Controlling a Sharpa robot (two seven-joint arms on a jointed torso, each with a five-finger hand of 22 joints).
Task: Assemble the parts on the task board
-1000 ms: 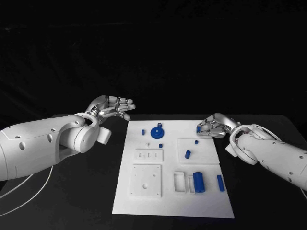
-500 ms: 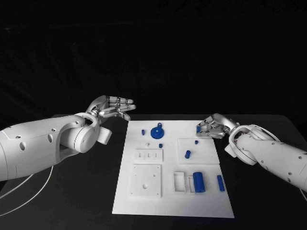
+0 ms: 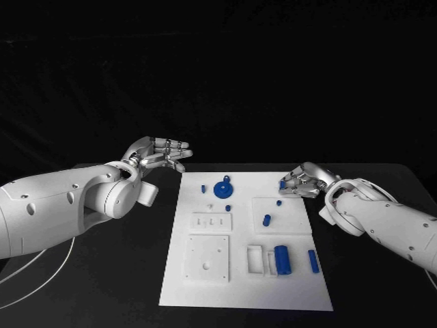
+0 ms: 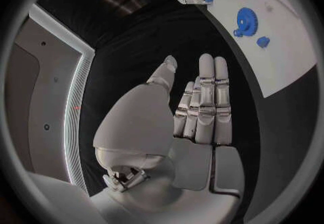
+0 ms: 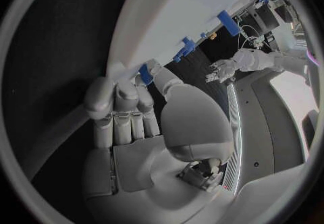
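Fingers point(image 5: 116, 106) of the right hand point(image 3: 303, 181) curl over the task board's point(image 3: 244, 287) far right edge, pinching a small blue part point(image 5: 144, 73); the right wrist view shows that grip, which the head view blurs. Left hand point(image 3: 160, 154) hovers beside the board's far left corner, fingers straight and together, holding nothing. Blue gear point(image 3: 223, 189) lies near the board's far end.

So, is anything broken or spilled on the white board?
Nothing stands out. The blue parts lie neatly on the board, none broken or spilled. The right hand touches a small part at the board's far edge.
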